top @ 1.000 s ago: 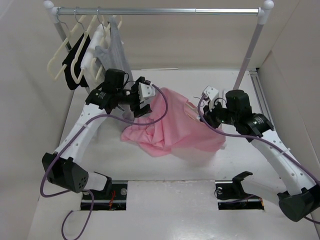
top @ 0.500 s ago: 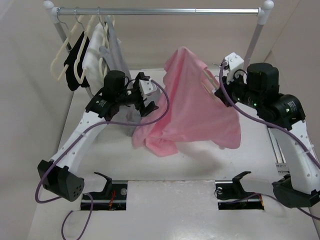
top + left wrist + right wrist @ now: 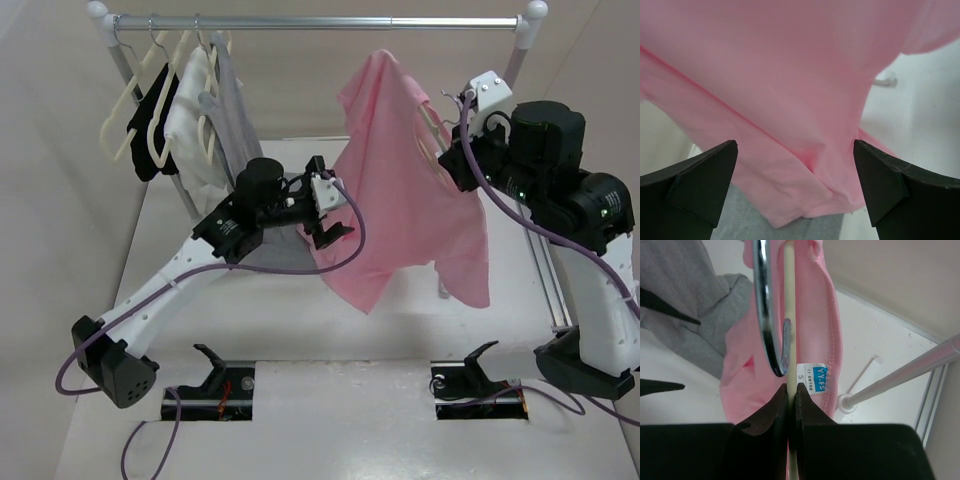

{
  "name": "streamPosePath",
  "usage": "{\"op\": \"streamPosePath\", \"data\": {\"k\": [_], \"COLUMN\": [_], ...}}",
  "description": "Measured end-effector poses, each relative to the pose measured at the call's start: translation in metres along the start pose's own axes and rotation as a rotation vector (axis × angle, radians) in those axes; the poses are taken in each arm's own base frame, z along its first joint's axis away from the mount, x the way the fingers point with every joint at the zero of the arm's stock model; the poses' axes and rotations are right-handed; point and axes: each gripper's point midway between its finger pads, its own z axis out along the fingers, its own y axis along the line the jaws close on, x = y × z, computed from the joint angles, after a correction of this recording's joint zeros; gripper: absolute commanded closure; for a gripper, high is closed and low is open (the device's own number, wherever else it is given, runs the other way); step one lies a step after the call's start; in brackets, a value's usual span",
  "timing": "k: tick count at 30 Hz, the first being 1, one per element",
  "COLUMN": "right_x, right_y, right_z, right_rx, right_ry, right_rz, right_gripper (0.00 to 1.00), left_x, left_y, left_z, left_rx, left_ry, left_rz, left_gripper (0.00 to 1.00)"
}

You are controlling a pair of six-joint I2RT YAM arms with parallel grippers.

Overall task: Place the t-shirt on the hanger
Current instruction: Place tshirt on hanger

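Up in the upper right of the overhead view, the right gripper (image 3: 455, 152) was shut tight on the thin cream plastic hanger (image 3: 789, 300). It pinched the stem just under the curved silver hook, I'd guess so the hook stayed free for the shiny metal rail (image 3: 320, 21) across the top. The light pink cotton t-shirt (image 3: 400, 170) hung from that hanger in the upper middle of the frame, clear of the white table (image 3: 330, 400) and draping in long soft folds. Its ribbed neckline wrapped round the stem, and the small blue label (image 3: 813, 380) sat beside the fingertips. It looked threaded on, though one shoulder seemed bunched.

Lower, at centre left, the left gripper (image 3: 795, 145) was spread wide with nothing in it. Its black wedge-shaped fingers (image 3: 700, 185) faced the shirt's lower hem, likely ready to tug the cloth straight. A limp grey garment (image 3: 280, 255) lay on the table beneath it. Dark and pale clothes (image 3: 185, 110) hung at the upper left.
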Motion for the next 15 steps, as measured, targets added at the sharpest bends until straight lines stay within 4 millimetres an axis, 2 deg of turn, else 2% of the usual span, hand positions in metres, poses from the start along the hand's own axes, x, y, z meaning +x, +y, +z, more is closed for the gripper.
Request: {"op": "streamPosePath", "data": {"k": [4,7,11,15], "right_x": [0.01,0.013,0.014,0.02], "right_y": [0.004,0.002,-0.002,-0.003], "right_z": [0.005,0.007,0.005,0.01], "right_rx": [0.011,0.048,0.098,0.159], "right_ry": [0.025,0.013,-0.072,-0.177], "right_rz": [0.015,0.034,0.107,0.249], "right_gripper": [1.0,1.0,1.0,1.0], "left_x": [-0.026,-0.055,-0.096,-0.126], "left_y": [0.019,0.023,0.003,-0.034], "left_z": [0.008,0.015,0.022,0.029], "left_rx": [-0.051,-0.057,-0.009,0.08], "left_ry": [-0.053,-0.108,-0.195,-0.277], "left_rz": [0.021,0.051,0.089,0.071], "left_gripper": [0.0,0.0,0.0,0.0]}}
